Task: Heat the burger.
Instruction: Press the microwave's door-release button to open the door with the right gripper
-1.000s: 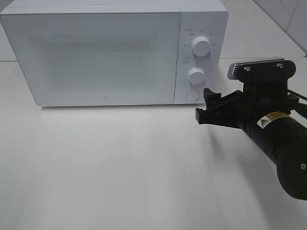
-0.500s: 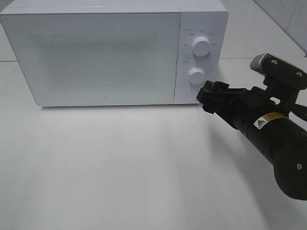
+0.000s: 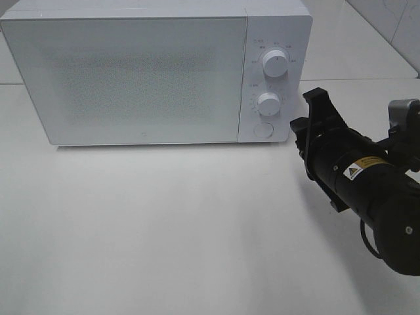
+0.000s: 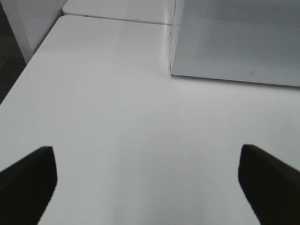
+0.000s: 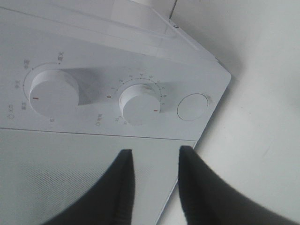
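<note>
Overhead, the right arm reaches in low from the right, wrist rolled, with the right tool (image 3: 310, 115) near the control panel of the microwave (image 3: 144, 79), whose door is shut, on the table (image 3: 164, 230). The left wrist view shows the left tool (image 4: 145, 149) spread wide above the table. The right wrist view shows the right tool's fingers (image 5: 117, 187) slightly apart, gripping nothing, facing the lower knob (image 5: 138, 104). The burger is out of sight.

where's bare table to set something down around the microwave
Widest free patch: the white table in front of the microwave door, out to the near edge. Also free: table off the microwave's left side, shown by the left wrist view. Crowded: the right end by the dials, where the right gripper hovers, fingers apart.
</note>
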